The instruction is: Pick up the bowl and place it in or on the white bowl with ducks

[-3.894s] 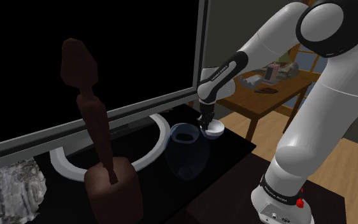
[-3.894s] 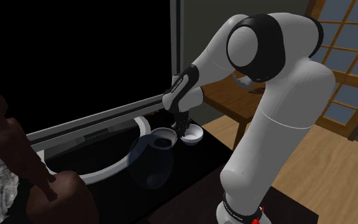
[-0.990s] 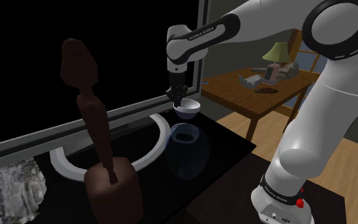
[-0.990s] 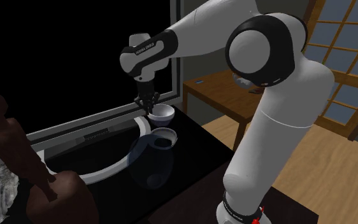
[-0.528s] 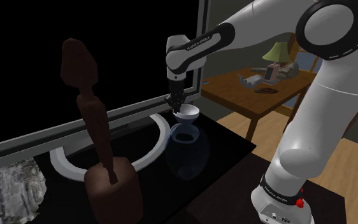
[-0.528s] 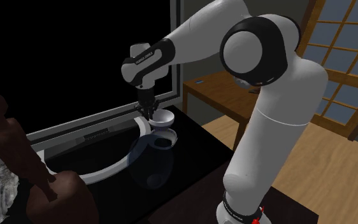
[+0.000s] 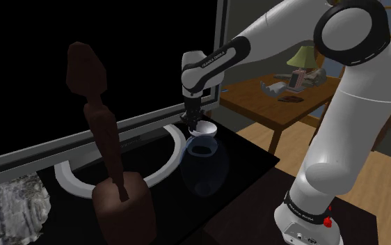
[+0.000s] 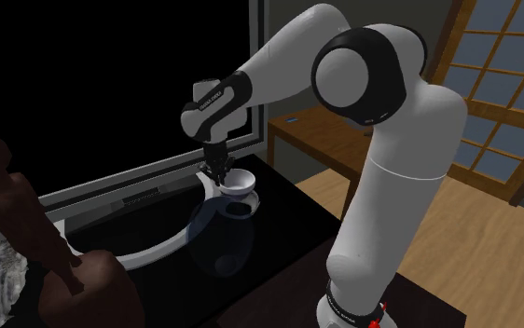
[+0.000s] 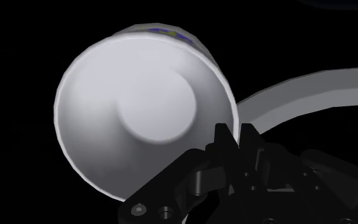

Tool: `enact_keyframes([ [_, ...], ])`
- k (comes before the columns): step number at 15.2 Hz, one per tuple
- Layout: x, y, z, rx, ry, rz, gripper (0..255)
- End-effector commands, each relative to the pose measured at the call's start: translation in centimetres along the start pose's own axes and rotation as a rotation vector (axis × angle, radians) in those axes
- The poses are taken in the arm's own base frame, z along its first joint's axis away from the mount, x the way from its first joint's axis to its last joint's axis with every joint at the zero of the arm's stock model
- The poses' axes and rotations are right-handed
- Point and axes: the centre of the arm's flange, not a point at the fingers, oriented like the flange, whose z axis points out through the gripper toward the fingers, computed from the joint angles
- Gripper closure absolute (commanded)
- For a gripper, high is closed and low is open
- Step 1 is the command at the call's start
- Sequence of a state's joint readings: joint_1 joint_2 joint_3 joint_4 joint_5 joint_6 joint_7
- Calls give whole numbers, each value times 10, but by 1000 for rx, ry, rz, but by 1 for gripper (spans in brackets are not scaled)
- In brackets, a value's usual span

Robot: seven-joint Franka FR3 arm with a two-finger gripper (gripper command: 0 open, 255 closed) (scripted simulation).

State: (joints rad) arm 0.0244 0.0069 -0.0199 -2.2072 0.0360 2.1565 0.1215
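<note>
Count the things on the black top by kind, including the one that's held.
Bowls: 2, a held bowl in the end effector and a second bowl under it
Brown carving: 1
White curved band: 1
Grey rough lump: 1
Clear vase: 1
Total: 6

The bowl (image 9: pixel 146 108), white, shows its smooth hollow and flat bottom, its rim pinched between the black pincer (image 9: pixel 235 135) tips. Small coloured marks dot the bowl beneath it. A pale curved band (image 9: pixel 311 95) arcs behind.
</note>
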Motion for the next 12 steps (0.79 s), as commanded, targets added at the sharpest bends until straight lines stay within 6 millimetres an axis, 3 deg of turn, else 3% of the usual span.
enact_keyframes([
  [1,1,0,10,0,1,0,255],
  [6,2,0,37,0,1,0,255],
  [12,2,0,37,0,1,0,255],
])
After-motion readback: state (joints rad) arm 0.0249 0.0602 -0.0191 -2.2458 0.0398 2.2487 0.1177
